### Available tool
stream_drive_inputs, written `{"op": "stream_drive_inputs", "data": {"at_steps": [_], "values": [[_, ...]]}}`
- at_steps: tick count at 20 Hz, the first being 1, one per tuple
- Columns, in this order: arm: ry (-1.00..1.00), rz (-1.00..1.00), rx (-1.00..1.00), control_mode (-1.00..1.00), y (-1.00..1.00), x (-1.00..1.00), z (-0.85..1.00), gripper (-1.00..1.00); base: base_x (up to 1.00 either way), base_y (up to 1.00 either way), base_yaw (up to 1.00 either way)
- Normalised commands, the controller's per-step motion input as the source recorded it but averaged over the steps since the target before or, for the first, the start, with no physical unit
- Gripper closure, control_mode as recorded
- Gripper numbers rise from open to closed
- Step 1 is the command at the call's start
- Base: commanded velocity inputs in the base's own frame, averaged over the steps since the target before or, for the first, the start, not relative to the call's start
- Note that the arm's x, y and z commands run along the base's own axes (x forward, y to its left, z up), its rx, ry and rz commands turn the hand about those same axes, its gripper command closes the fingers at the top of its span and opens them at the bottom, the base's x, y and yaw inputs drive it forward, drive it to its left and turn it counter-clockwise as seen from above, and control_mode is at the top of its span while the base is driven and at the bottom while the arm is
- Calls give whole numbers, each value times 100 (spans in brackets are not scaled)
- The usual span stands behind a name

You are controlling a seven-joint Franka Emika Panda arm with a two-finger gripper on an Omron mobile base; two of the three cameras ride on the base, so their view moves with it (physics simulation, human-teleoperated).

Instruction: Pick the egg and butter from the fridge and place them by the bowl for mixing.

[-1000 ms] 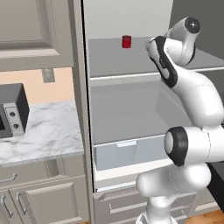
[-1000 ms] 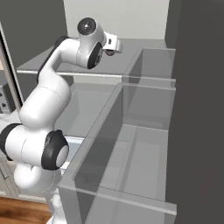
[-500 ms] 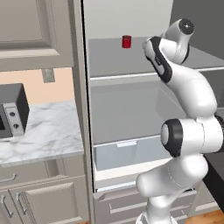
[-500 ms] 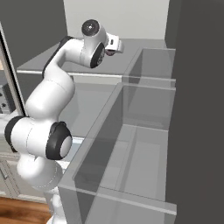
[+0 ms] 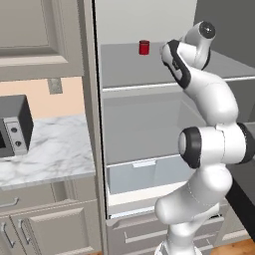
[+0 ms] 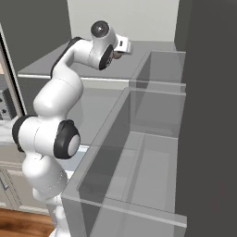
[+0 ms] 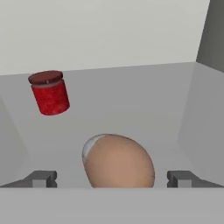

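Where your gripper (image 7: 112, 179) stands wide on the fridge (image 5: 149, 129) shelf, the egg (image 7: 118, 162) lies between its fingertips (red can (image 7: 50, 92) beyond).

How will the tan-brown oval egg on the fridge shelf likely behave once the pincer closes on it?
The tan-brown oval egg lies loose on the flat grey fridge shelf, so a nudge would probably roll it. Its smooth curved shell may slip between the open pincer tips, and it looks fragile: a gentle squeeze seems wise.
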Motion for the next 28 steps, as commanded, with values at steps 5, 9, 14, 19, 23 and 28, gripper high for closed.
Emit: {"op": "stream_drive_inputs", "data": {"at_steps": [5,9,14,19,23,28], "values": [[0,1,0,-100,-12,23,0,-100,0,0,0],[0,1,0,-100,-3,15,-4,-100,0,0,0],[4,0,0,-100,0,1,-4,-100,0,0,0],[11,0,0,-100,0,0,0,-100,0,0,0],[4,0,0,-100,0,3,-5,-100,0,0,0],[0,1,0,-100,0,11,-11,100,0,0,0]]}}
